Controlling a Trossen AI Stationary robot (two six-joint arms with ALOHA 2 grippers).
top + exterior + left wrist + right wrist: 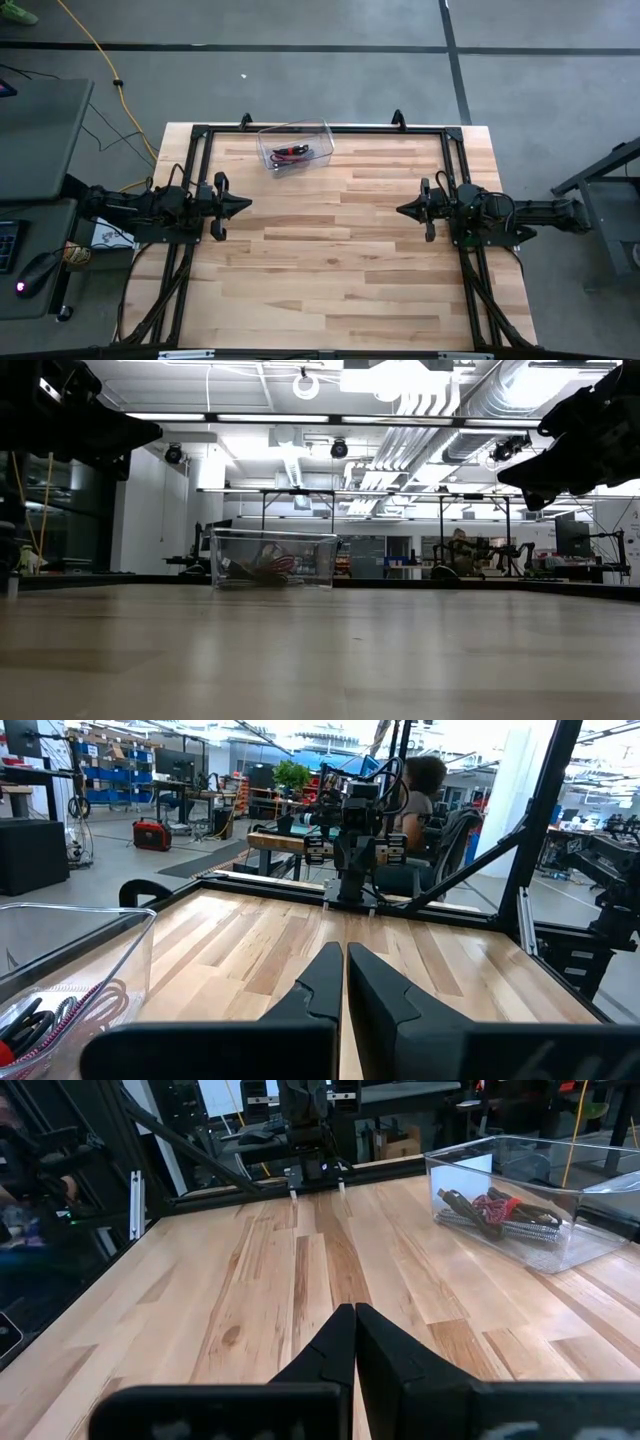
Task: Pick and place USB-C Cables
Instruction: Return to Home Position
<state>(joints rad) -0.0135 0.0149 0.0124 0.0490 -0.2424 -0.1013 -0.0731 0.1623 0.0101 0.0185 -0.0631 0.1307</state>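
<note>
From above, a clear bin [295, 146] sits on the wooden table [330, 270] close to its far edge, nearer the left corner than the right. The USB-C Cables [290, 153] lie bundled inside it, showing red and black through the walls. The left gripper [247, 205] hangs over the table near its left edge with its fingers pressed together into one point. The right gripper [400, 209] mirrors it near the right edge, its fingers also together. Both are well apart from the bin and hold nothing. A yellow cord [100, 55] runs across the floor beyond the far left corner.

At table height, the bin [275, 559] stands on the surface left of the middle, with the cables [272, 568] resting on its floor. The left gripper [152, 432] and the right gripper [508, 475] are both raised well above the wood.

The left wrist camera shows the left gripper [344, 950] closed, finger against finger, above bare planks. One wall of the bin [120, 950] shows beside it, with the cables [45, 1020] at its bottom. The right arm [355, 830] faces it across the table, and a person [420, 785] sits beyond it.

The right wrist camera shows the right gripper [354, 1310] closed in the same way. The bin [560, 1230] stands off to one side near the table's far edge. The cables [495, 1210] inside it are a red and black tangle beside a silver-grey coil.
</note>
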